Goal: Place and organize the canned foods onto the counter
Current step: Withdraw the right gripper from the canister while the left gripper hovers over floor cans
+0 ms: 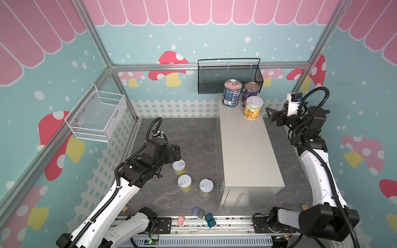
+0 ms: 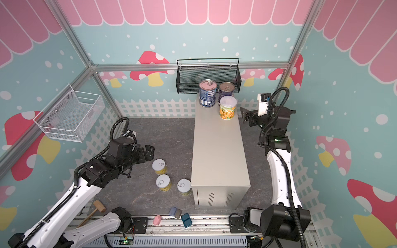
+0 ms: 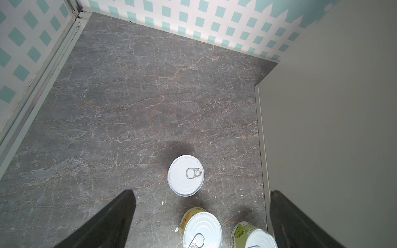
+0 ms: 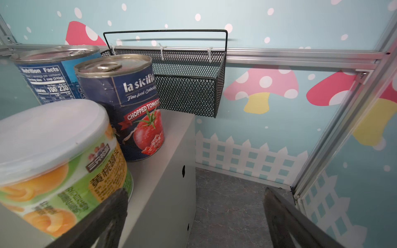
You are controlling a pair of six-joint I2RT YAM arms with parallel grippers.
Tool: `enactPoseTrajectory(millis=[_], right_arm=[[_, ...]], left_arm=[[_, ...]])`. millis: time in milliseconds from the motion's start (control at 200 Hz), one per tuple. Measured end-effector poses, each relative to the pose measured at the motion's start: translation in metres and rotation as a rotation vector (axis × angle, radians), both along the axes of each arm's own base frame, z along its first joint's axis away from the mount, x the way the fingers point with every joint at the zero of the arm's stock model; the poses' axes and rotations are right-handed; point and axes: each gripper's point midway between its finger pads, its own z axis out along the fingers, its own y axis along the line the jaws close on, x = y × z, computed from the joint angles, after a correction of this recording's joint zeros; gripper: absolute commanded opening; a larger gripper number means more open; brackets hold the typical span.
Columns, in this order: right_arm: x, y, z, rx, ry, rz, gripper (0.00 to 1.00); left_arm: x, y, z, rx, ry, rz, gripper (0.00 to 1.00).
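Holding my left gripper wide open, empty, above first yellow can on floor. Second yellow can and third yellow can standing close by, crowding it; counter wall rising just beside one finger. My right gripper gaping empty at counter's far end, one finger sitting next to peach can on top. Tomato can and nutrition-label can standing behind it, black mesh basket hanging just behind them.
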Motion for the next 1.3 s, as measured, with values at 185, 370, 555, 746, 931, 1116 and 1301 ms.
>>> enactPoseTrajectory(millis=[185,370,555,746,931,1116,1301], right_arm=[[0.008,0.005,-0.011,0.012,0.019,0.041,0.99],[0.007,0.011,-0.017,0.022,0.022,0.079,0.99],[0.008,0.014,-0.020,0.028,0.020,0.100,0.99],[0.009,0.017,-0.020,0.037,0.020,0.117,0.99],[0.008,0.019,-0.020,0.043,0.021,0.132,0.99],[0.008,0.020,-0.020,0.047,0.022,0.140,0.99],[0.007,0.022,-0.020,0.051,0.023,0.150,1.00]], left_arm=[[0.001,-0.001,-0.002,0.000,0.007,-0.003,0.99],[0.004,-0.004,-0.007,0.005,0.024,-0.007,0.99],[0.006,-0.007,-0.011,0.007,0.039,-0.014,0.99],[0.007,-0.008,-0.009,0.001,0.036,-0.017,0.99],[0.007,-0.008,-0.009,-0.001,0.036,-0.015,0.99],[0.007,-0.008,-0.009,-0.001,0.036,-0.015,0.99],[0.007,-0.008,-0.009,-0.001,0.036,-0.015,0.98]])
